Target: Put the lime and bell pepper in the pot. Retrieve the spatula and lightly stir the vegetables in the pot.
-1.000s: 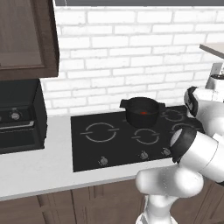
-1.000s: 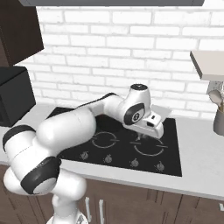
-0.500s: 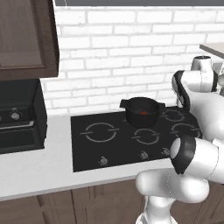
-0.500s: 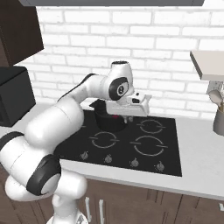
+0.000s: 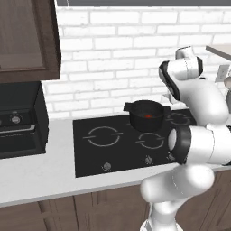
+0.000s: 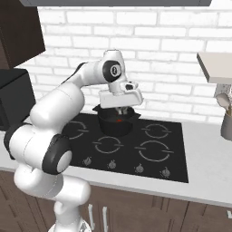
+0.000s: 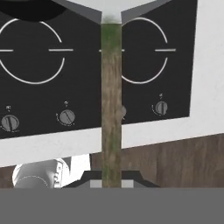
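The black pot [image 5: 146, 116] [image 6: 115, 123] stands on the back burner of the cooktop. Inside it a red spot shows, the bell pepper [image 5: 148, 117] [image 6: 119, 120]. The lime is hidden. My gripper [image 6: 120, 110] [image 7: 111, 181] hangs high over the cooktop, to the right of the pot and in front of it, shut on the spatula [image 7: 111, 109]. In the hand view the spatula's thin brownish handle runs straight up from the fingertips to its pale flat head at the top edge. A dark curve of the pot [image 7: 30, 9] sits at the upper left there.
The black cooktop [image 5: 108, 149] [image 6: 149, 154] has a row of knobs along its front. A grey holder with spoons [image 6: 225, 120] stands at the right under a pale shelf [image 6: 216, 67]. A black appliance [image 5: 20, 119] sits at the left under a dark cabinet.
The arm has swung left from over the right burners towards the pot, with the spatula still in the shut gripper. The pot has not moved.
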You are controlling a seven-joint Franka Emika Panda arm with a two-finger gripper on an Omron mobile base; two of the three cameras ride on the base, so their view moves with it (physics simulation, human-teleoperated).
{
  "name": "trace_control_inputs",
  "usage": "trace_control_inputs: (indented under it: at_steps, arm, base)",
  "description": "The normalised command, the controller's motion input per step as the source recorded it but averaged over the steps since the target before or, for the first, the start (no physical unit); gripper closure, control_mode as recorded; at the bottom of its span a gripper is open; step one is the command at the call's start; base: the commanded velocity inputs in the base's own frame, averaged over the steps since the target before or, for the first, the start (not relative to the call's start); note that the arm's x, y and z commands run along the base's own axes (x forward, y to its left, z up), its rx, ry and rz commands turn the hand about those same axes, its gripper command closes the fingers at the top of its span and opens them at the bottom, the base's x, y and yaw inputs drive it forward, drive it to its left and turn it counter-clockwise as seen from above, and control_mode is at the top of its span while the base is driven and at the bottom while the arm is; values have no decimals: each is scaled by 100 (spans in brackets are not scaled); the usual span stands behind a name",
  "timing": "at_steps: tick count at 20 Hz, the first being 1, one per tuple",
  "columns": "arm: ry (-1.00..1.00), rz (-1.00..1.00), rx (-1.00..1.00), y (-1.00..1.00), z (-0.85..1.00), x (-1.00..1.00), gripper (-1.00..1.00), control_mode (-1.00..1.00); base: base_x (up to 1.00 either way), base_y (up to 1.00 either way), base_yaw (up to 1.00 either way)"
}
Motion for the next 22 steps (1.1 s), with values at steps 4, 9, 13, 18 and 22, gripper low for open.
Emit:
trace_control_inputs:
  at_steps: [4, 9, 13, 18, 22]
  arm:
    - [0, 0, 0, 0, 0, 0, 100, -100]
    - [0, 0, 0, 0, 0, 0, 100, -100]
    - [0, 0, 0, 0, 0, 15, 100, -100]
    - [-2, 5, 1, 9, 24, 34, 100, -100]
    - [-9, 12, 1, 21, 41, 41, 100, -100]
  base:
    - [0, 0, 0]
    - [0, 0, 0]
    - [0, 0, 0]
    - [0, 0, 0]
    - [0, 0, 0]
